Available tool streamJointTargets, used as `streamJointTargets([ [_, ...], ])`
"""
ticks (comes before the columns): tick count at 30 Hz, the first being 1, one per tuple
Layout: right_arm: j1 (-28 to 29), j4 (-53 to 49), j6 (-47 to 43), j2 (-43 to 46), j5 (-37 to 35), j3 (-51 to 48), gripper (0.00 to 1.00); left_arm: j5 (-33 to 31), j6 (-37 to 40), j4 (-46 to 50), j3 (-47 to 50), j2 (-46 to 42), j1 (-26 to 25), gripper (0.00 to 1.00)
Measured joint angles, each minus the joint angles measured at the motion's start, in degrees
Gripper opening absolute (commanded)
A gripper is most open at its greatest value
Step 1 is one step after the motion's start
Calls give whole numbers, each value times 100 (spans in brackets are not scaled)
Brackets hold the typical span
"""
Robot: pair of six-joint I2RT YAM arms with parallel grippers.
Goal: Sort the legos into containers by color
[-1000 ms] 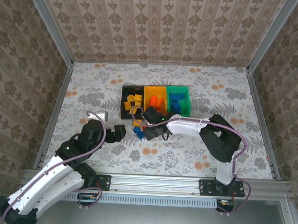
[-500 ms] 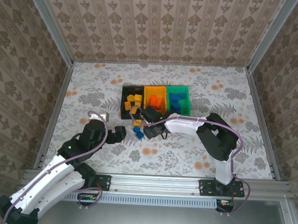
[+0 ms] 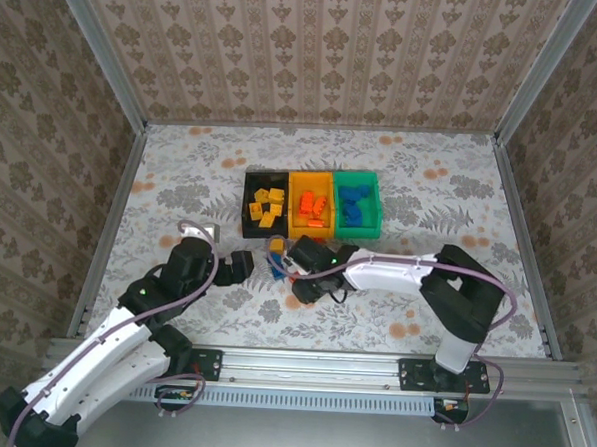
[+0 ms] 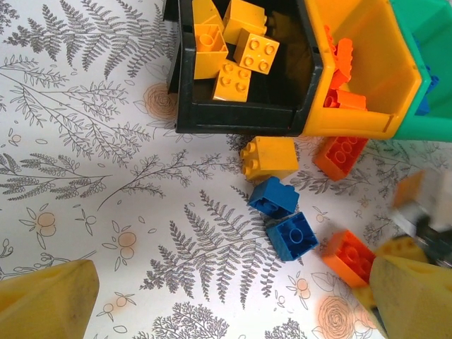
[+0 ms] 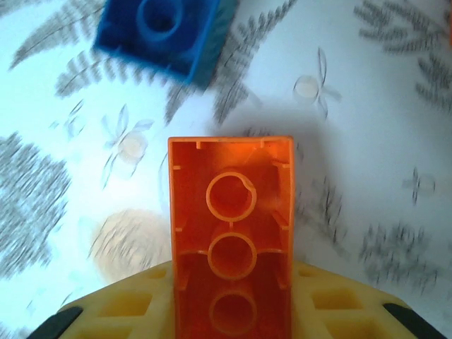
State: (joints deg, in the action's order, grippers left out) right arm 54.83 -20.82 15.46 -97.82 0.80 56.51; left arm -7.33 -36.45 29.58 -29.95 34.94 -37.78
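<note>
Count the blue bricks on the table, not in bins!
2. One blue brick next to the yellow brick; a second blue brick right beside it, lower right. More may hide.

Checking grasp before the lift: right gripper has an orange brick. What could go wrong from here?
1. The small orange rectangular plastic brick is pinched by the right gripper at one end only, most of it sticking out past the pads; it may pivot or slip in transit.
2. The open left gripper hovers close beside; the arms could collide on the lift.
</note>
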Motion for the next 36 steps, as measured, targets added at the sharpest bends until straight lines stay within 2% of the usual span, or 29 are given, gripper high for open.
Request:
streamJointTargets([
  [8, -103, -435, 201, 1316, -22, -26, 29, 37, -4, -247, 157, 245, 31, 100],
  [13, -575, -693, 278, 1327, -168, 723, 29, 70, -7, -308, 205, 289, 37, 100],
  [21, -1366, -833, 603, -33, -540, 2533, 29, 94, -114, -299, 210, 289, 39, 100],
  [30, -1670, -1410, 1025, -1926, -1073, 4111, 31, 179, -219, -302, 232, 289, 76, 100],
  [33, -1672, -1585, 1163, -2269, -1165, 4481, 38, 216, -260, -299, 278, 291, 74, 100],
  [36, -1672, -1720, 1292, -2433, -1224, 4712, 56, 256, -262, -293, 306, 297, 76, 100],
])
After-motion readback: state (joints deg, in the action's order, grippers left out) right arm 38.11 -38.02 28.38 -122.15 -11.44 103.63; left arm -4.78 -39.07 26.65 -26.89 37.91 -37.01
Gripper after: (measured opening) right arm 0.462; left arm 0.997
